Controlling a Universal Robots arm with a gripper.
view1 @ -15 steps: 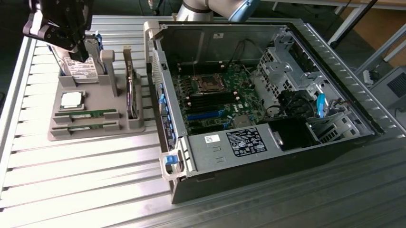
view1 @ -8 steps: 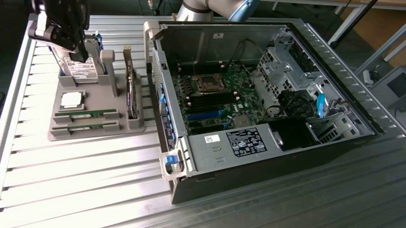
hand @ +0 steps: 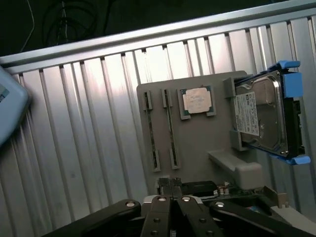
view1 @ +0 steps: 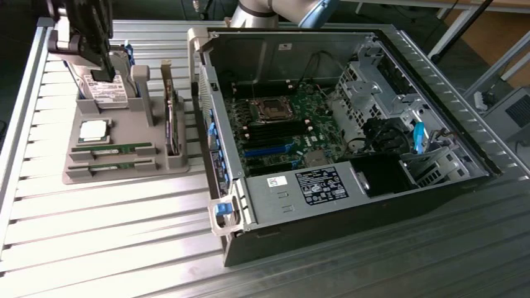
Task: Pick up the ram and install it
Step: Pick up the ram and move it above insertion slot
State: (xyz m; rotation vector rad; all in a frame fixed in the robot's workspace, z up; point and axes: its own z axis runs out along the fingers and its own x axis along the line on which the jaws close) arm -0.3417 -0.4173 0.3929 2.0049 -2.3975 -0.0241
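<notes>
One long, narrow green circuit-board ram stick is sitting in a slot of the flat grey plastic holder tray. Its twin, the second ram stick, is resting just beside it in the parallel slot. Each is likely handling as light and stiff but fragile, so pinching the thin faces at mid-length, clear of chips and contact edge, looks safest. Neighbours are crowding in: the square silver processor chip, the silver hard drive in its blue caddy, and the upright expansion card. The open computer case's raised grey metal side wall is standing between the tray and the green motherboard. The black gripper is hanging above the tray, fingers pressed together, carrying nothing.
</notes>
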